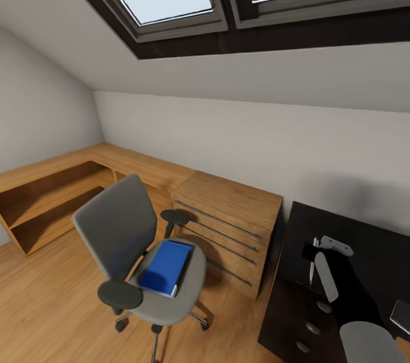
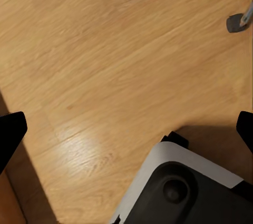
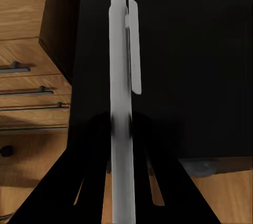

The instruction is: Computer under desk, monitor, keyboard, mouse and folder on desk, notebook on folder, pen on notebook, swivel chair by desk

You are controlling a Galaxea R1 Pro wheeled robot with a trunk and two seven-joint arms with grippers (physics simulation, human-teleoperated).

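The grey swivel chair (image 1: 122, 226) stands on the wood floor, left of the black desk (image 1: 370, 249). The blue folder (image 1: 166, 266) lies flat on its seat. My right gripper (image 1: 313, 253) hovers over the desk's left end, shut on the thin white-silver pen (image 1: 312, 269). In the right wrist view the pen (image 3: 120, 92) sticks out from between the dark fingers (image 3: 79, 182) above the black desk top (image 3: 200, 50). My left gripper (image 2: 126, 134) hangs open over bare floor, with nothing between its fingertips (image 2: 10, 134).
A light oak low cabinet (image 1: 228, 220) with drawers stands between chair and desk, and its shelving runs along the left wall. The desk's drawer unit has round silver knobs (image 1: 312, 327). A flat dark grey corner (image 1: 401, 314) shows at the right edge. A chair castor (image 2: 234, 22) and my base (image 2: 179, 187) are nearby.
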